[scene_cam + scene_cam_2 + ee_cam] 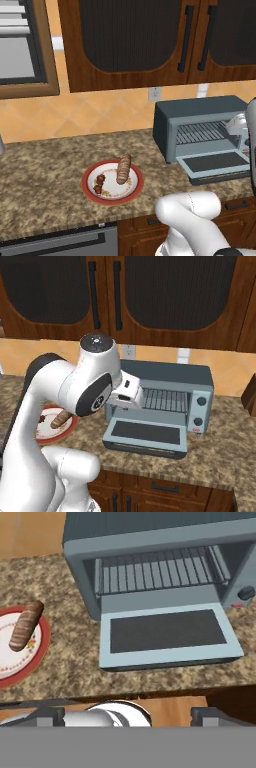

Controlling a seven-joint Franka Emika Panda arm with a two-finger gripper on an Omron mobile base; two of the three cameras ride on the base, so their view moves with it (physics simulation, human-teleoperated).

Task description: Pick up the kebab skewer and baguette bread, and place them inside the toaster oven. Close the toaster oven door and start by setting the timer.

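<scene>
The blue-grey toaster oven (200, 120) stands on the counter at the right. Its door (165, 634) hangs open, folded down flat, and the wire rack (160, 572) inside is bare. To its left, a red-rimmed white plate (112, 196) holds the brown baguette bread (123, 169) and the small dark red kebab skewer (100, 184) side by side. My gripper (130, 716) hovers above the counter's front edge before the open door. It is open, its fingertips (50, 716) far apart with nothing between them. In the right base view the baguette (60, 418) peeks out behind my arm.
The oven's knob panel (201, 408) is on its right side. Dark wooden wall cabinets (135, 40) hang above, and a wall outlet (155, 93) sits behind the oven. Speckled stone counter (45, 165) stretches left of the plate. Drawers (160, 487) run below the front edge.
</scene>
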